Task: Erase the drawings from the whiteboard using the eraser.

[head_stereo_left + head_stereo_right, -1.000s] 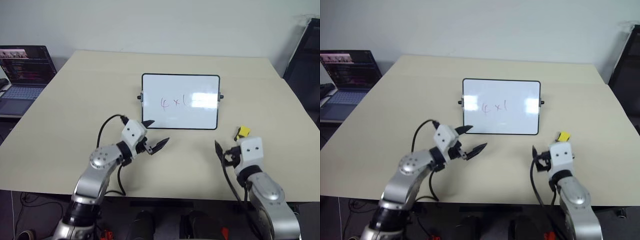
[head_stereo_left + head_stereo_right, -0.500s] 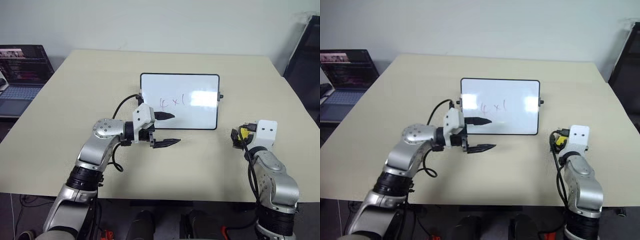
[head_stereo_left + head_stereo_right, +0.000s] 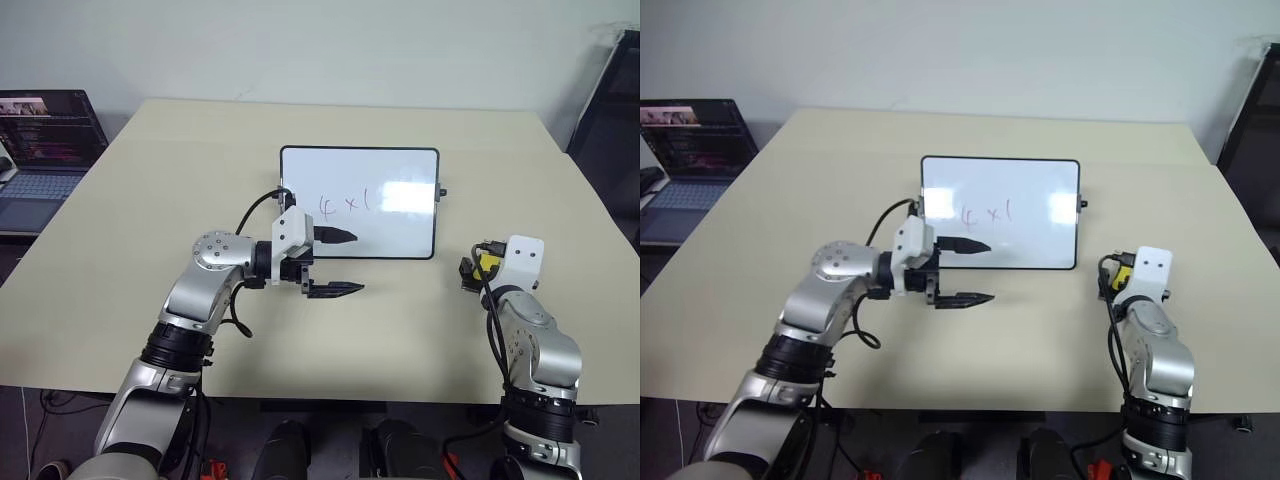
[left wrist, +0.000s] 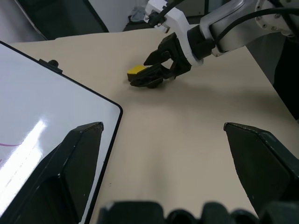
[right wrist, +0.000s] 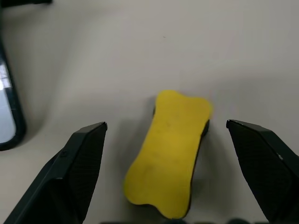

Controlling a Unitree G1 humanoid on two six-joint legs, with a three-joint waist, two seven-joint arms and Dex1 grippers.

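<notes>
Far left, a laptop sits on a separate surface beside the table; it is cut off by the frame edge, and its screen content is too small to read.

Left gripper: fingers spread wide, pointing toward the robot's right, empty. In the head views one finger overlaps the lower left part of the whiteboard, the other hangs over bare tabletop in front of the board. Contact between the upper finger and the board cannot be settled. From the left wrist view the board's rounded corner lies just beside one finger; most of the board is cut off there.

Whiteboard stands near table centre, tilted back, black frame, a small knob on each side. The drawings read roughly "4 x 1", thin reddish strokes, left of centre. A bright glare patch sits just right of them, so any stroke under it is hard to make out.

Right of the board, apart from it, the eraser lies flat on the table: yellow top, dark underside, bone-shaped outline. Right gripper: fingers spread, one on each side of the eraser with table showing between each finger and the block; not pinching it. In the head views the gripper's white body and cable hide most of the eraser.

At the far right edge a dark object is cut off; unidentifiable.
</notes>
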